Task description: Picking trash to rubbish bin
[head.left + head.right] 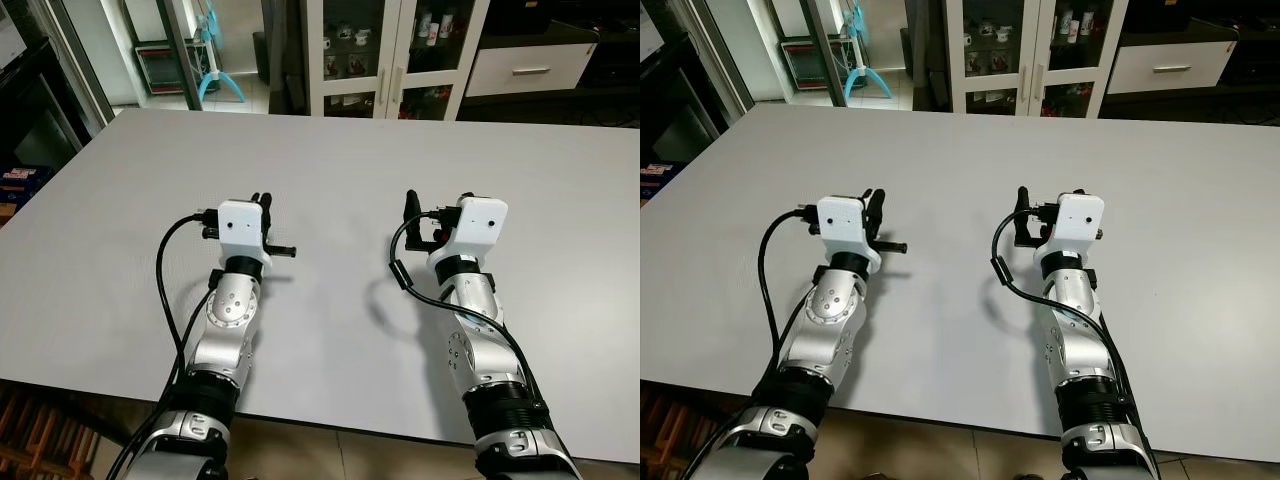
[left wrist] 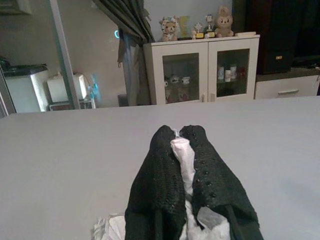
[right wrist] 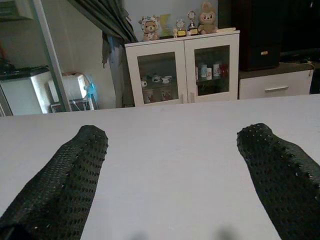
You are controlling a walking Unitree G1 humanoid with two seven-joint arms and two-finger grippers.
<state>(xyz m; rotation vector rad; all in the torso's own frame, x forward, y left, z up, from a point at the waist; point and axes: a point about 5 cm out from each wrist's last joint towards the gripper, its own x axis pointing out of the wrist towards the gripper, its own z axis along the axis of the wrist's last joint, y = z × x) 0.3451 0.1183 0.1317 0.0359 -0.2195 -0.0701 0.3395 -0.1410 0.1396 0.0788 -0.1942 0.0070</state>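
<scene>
A crumpled piece of white trash (image 2: 183,159) is pinched between the two black fingers of my left gripper (image 2: 178,134), and more of it bulges out near the finger bases. That left gripper (image 1: 262,203) hovers low over the left-middle of the big grey table (image 1: 330,150). My right gripper (image 1: 436,207) is level with it over the right-middle of the table. Its fingers (image 3: 80,155) are spread wide, and only bare tabletop lies between them.
Beyond the far edge of the table stand a white glass-door cabinet (image 1: 390,50), a white drawer unit (image 1: 530,68) and a blue stand (image 1: 215,75) on the floor. The table's near edge (image 1: 330,425) runs under my forearms.
</scene>
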